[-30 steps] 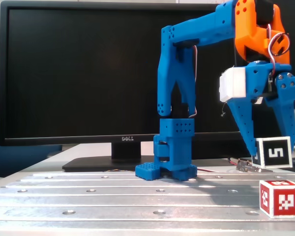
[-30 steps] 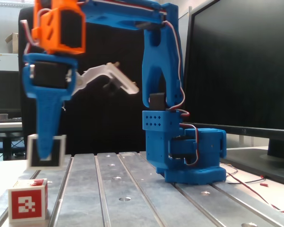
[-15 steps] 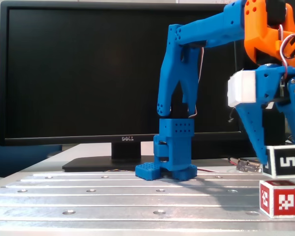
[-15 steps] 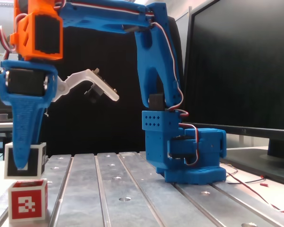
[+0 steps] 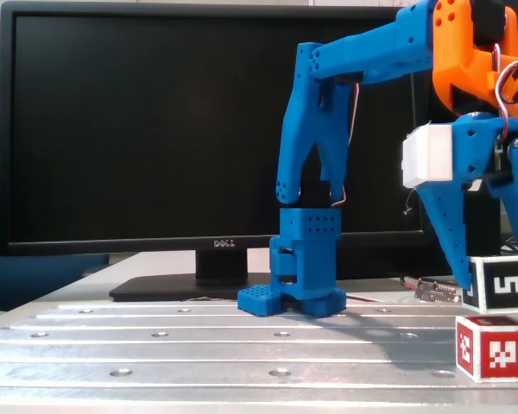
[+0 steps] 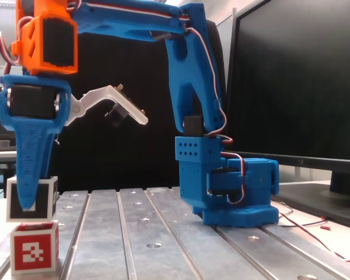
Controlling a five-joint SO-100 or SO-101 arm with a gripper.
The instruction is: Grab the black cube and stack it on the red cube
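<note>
The blue gripper [image 5: 499, 289] is hanging near the right edge of the metal table [image 5: 198, 345], its two fingers [image 5: 449, 237] pointing down and closing on the black cube [image 5: 499, 283], whose front face is showing a "5" marker. The black cube is sitting in the air just above the red cube [image 5: 492, 347], slightly offset, with a thin gap showing between them. The red cube is resting on the table by its front right corner. Behind the arm, a Dell monitor [image 5: 155, 129] is standing along the table's far edge.

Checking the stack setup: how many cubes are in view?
2. The black cube is held in the gripper, just above the red cube, which sits on the table. No others are visible.
</note>
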